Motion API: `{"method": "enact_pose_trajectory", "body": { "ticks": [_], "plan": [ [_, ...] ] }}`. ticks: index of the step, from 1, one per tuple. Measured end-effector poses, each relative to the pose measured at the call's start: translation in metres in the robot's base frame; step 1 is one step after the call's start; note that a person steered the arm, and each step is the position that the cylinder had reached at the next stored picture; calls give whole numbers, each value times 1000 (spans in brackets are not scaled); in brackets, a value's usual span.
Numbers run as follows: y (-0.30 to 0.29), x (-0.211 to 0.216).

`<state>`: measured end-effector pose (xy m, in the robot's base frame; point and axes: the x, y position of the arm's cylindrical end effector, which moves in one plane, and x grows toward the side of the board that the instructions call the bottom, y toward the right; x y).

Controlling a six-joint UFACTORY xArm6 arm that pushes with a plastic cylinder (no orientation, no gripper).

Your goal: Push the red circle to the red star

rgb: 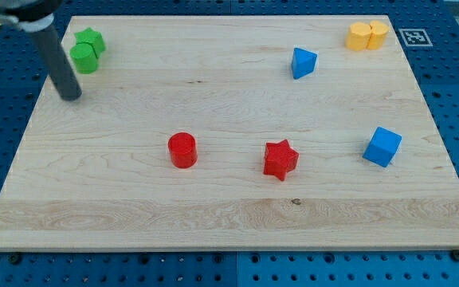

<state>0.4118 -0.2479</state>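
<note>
The red circle point(182, 149) stands on the wooden board a little left of centre. The red star point(280, 159) stands to its right, about a fifth of the board's width away, at nearly the same height in the view. My tip point(71, 95) is at the board's upper left, far up and to the left of the red circle. It touches neither red block. The rod rises from it toward the view's top left corner.
A green circle point(84, 58) and a green star point(92, 39) sit together just right of the rod. A blue triangle point(303, 62) is at upper centre-right. Two yellow blocks point(367, 36) sit at the top right. A blue cube point(382, 146) is at right.
</note>
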Motion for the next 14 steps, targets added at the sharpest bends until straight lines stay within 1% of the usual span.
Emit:
{"method": "enact_pose_trajectory", "body": {
  "ticks": [1,2,3,4,5,6,8,9,10,11,12,13,14],
  "plan": [
    [0,31],
    [0,51],
    [0,56],
    [45,52],
    [55,51],
    [85,77],
    [120,86],
    [160,88],
    [163,88],
    [198,99],
    [199,99],
    [234,104],
    [238,104]
  ]
}}
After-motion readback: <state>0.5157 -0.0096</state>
